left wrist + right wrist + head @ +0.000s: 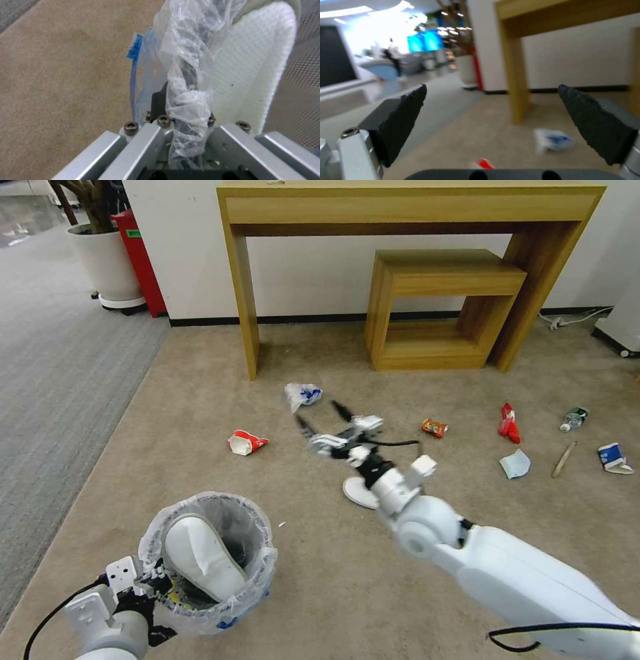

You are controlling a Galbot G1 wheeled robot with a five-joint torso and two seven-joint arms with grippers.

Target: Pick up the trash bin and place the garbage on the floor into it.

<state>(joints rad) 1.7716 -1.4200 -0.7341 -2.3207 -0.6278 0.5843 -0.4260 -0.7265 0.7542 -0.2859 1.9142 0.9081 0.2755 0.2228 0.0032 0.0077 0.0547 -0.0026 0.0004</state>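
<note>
Trash bin (208, 563): light, thin-walled, slippery liner; clamped at rim by left gripper (186, 130), one slipper (200, 557) inside. Right gripper (325, 420) spread empty, probably above carpet.

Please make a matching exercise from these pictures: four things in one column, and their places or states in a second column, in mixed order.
Things:
1. left end effector
2. right end effector
3. white slipper
4. wooden stick

States:
A. lying on the carpet
B. open, empty, above the floor
C. standing inside the trash bin
D. shut on the bin's rim

Pairs: 1-D, 2-B, 3-C, 4-A
</note>
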